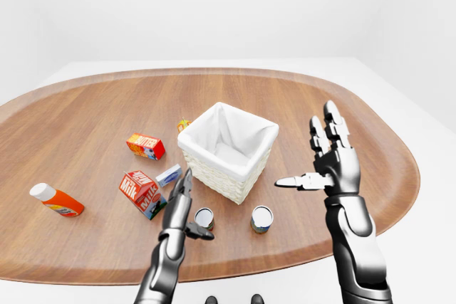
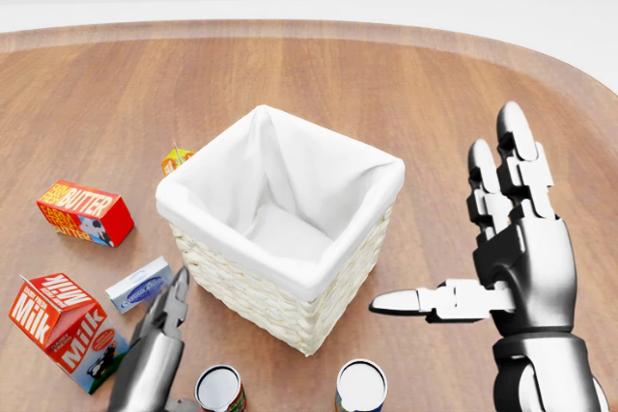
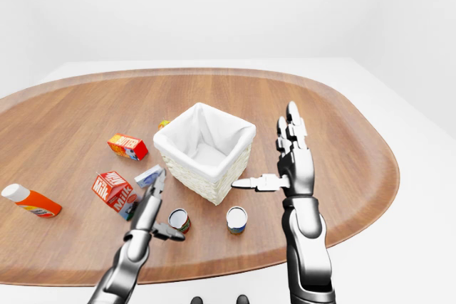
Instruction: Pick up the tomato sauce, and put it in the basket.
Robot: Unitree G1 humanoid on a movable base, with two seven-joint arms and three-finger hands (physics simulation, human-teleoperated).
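The tomato sauce (image 1: 204, 217), a small can with a red label and a white lid, stands upright on the wooden table below the basket in the left-eye view. The white-lined wicker basket (image 1: 222, 181) sits mid-table with nothing in it. My left hand (image 1: 198, 204) is open just left of the can, its fingers pointing up toward the basket and its thumb reaching out below the can; nothing is held. To the right of the basket my right hand (image 2: 444, 229) is raised and open, palm turned left, thumb pointing at the basket, and it is empty.
A second can (image 1: 261, 218) with a blue and yellow label stands right of the tomato sauce. On the left lie a milk carton (image 1: 142, 191), a small blue-white box (image 1: 169, 174), a butter box (image 1: 145, 146) and an orange bottle (image 1: 57, 201). A small orange carton (image 1: 183, 124) peeks out by the basket's upper left.
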